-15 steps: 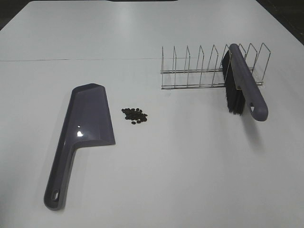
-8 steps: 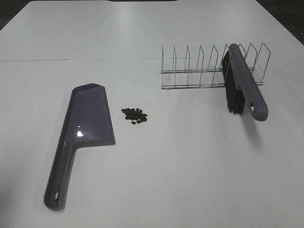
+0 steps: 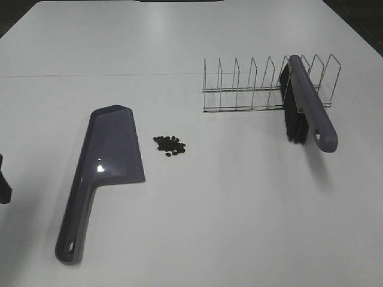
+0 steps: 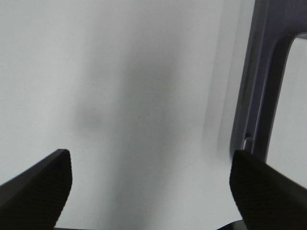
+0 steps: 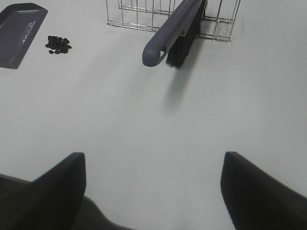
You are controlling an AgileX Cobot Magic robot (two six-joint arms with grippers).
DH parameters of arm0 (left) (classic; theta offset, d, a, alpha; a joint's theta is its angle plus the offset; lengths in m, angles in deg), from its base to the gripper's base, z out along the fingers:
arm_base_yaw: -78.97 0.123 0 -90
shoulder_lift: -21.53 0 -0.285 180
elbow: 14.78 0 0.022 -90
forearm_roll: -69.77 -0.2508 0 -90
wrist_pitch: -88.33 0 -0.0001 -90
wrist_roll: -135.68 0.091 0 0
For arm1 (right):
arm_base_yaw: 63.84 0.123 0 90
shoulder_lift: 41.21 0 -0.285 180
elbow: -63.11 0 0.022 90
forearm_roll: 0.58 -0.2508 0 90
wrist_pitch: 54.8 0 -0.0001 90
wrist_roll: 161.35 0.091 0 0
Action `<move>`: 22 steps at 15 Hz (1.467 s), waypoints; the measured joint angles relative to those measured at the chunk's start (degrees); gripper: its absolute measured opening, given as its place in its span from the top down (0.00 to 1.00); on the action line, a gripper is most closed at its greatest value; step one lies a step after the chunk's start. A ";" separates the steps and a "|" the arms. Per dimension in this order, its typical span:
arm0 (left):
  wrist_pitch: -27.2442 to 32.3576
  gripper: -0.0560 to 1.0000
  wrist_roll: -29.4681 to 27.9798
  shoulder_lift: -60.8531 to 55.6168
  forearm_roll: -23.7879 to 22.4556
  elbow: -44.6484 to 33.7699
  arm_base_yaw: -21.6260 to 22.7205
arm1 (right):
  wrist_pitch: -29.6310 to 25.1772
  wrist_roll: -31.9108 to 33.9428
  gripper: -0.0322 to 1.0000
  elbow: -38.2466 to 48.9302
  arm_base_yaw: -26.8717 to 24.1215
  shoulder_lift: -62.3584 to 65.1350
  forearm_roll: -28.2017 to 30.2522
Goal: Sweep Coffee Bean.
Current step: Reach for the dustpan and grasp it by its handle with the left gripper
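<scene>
Over bare desk (image 3: 239, 209), the left claw (image 4: 153, 191) hangs low, spread wide, pinching nothing. The dustpan (image 3: 108, 161) handle runs just beside one finger (image 4: 268, 191). Likewise the right claw (image 5: 156, 191): spread, empty, arm pitched down toward the desk. Well ahead of it, the brush (image 5: 175, 28) leans in the wire rack (image 5: 144, 12). Farther off to one side, the coffee bean (image 3: 169, 145) cluster lies just beside the dustpan, apart from both claws.
</scene>
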 joint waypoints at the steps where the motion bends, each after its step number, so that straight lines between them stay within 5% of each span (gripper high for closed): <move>1: 0.69 0.18 1.95 3.44 1.83 2.46 0.00 | 0.00 0.00 0.31 0.00 0.00 0.00 0.00; 5: 4.24 0.18 4.30 16.21 5.84 13.12 -1.55 | 0.00 0.00 0.31 0.00 0.00 0.00 0.00; 8: 4.53 0.18 4.30 22.29 5.84 17.99 -7.91 | 0.00 0.00 0.31 0.00 0.00 0.00 0.00; 9: 4.81 0.18 2.01 26.93 5.73 21.83 -13.41 | 0.00 0.00 0.31 0.00 0.00 0.00 0.00; 12: 5.16 0.18 -2.06 30.19 4.70 22.57 -17.07 | 0.00 0.00 0.31 0.00 0.00 0.00 0.00; 17: 2.23 0.18 -9.45 33.80 -3.90 22.69 -17.59 | 0.00 0.00 0.31 0.00 0.00 0.00 0.00; 22: -0.57 0.20 -9.63 37.82 -4.35 22.80 -17.59 | 0.00 0.00 0.31 0.00 0.00 0.00 0.00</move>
